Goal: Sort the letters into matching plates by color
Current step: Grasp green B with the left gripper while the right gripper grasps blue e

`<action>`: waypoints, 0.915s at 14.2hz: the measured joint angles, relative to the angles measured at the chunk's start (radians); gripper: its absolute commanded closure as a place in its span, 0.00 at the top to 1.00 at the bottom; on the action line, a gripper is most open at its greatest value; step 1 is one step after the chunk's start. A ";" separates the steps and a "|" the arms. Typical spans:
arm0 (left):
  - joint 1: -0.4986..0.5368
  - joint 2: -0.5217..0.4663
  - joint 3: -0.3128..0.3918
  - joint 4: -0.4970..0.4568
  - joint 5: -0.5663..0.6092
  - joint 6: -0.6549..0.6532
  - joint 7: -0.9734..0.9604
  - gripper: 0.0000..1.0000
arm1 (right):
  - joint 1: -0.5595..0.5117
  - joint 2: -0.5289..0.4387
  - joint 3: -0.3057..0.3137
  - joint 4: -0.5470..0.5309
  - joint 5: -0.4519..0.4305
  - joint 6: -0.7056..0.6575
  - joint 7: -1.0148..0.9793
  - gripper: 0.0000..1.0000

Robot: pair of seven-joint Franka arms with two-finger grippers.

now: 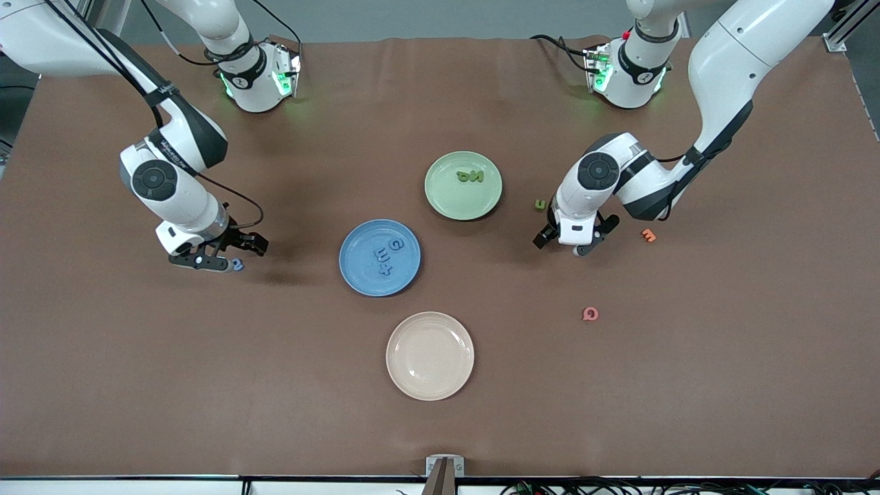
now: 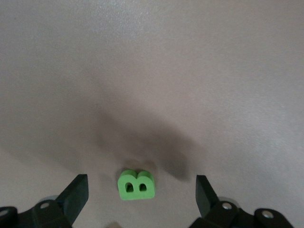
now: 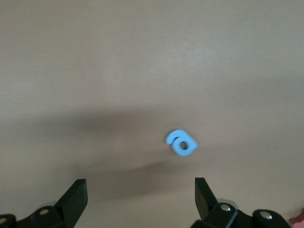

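both grippers hung spread and empty, the right gripper at mid-left of the front frame over a blue letter, the left gripper at mid-right over a green letter, each needing, i'd say, to drop and pinch before the plates.

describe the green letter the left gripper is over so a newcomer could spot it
Start at the pale green plate, then go toward the left arm's end of the table to the open left gripper. The green letter B lies on the table under it, the only green letter there with two holes.
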 measured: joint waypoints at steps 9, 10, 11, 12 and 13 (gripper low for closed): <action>-0.011 0.035 0.000 0.003 0.004 0.007 -0.002 0.51 | -0.004 0.102 -0.124 -0.012 -0.115 0.088 -0.009 1.00; -0.011 0.035 -0.001 0.005 0.004 0.013 -0.002 0.44 | -0.001 0.111 -0.129 -0.012 -0.116 0.092 -0.009 1.00; -0.011 0.034 -0.002 0.005 0.004 0.010 -0.002 0.38 | 0.005 0.115 -0.136 -0.011 -0.117 0.095 -0.010 1.00; -0.011 0.031 -0.004 0.005 0.004 0.004 -0.002 0.33 | 0.015 0.116 -0.146 -0.006 -0.118 0.098 -0.010 1.00; -0.010 0.029 -0.006 0.005 0.004 -0.001 -0.003 0.31 | 0.031 0.116 -0.159 0.002 -0.118 0.103 -0.010 1.00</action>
